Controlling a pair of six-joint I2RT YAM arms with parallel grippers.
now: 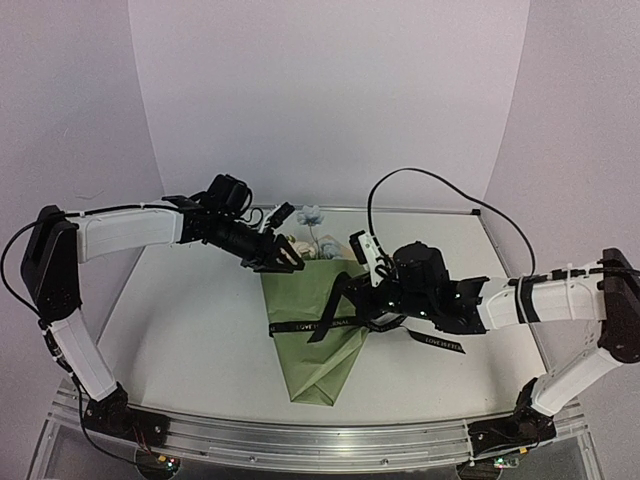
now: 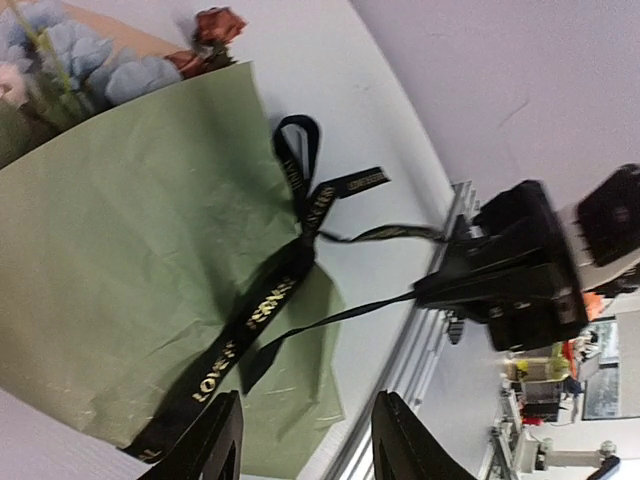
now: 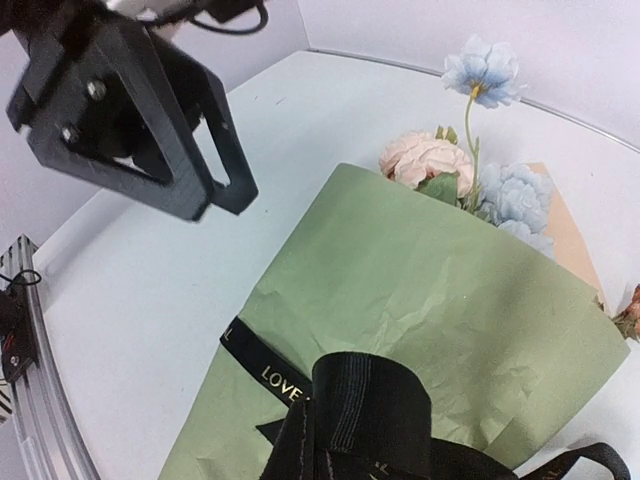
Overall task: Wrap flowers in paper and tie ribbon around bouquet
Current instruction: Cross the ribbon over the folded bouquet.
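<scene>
Well, the white desk (image 1: 180, 330) sits inside a pale, flat-walled backdrop (image 1: 330, 100), with a ridged metal rail (image 1: 320, 440) along its near edge, where both arms are bolted. Coming in from the left, the left hand (image 1: 285, 257) hangs just beside the wide end of the bouquet (image 1: 312, 355), its fingers standing apart with nothing between them. The bouquet lies flat in the middle of the desk, its long axis running from far to near. The flowers (image 1: 312, 218), pale blue, cream-pink and rust, poke out toward the back wall, and the narrow tip of the olive-green paper (image 1: 300, 290) points at the rail. The black lettered ribbon (image 1: 300, 326) crosses the cone about halfway along, gathered into a knot with loose tails. On the right, the right hand (image 1: 355, 300) is pinched together on a strand of that ribbon, over the cone's right edge.
</scene>
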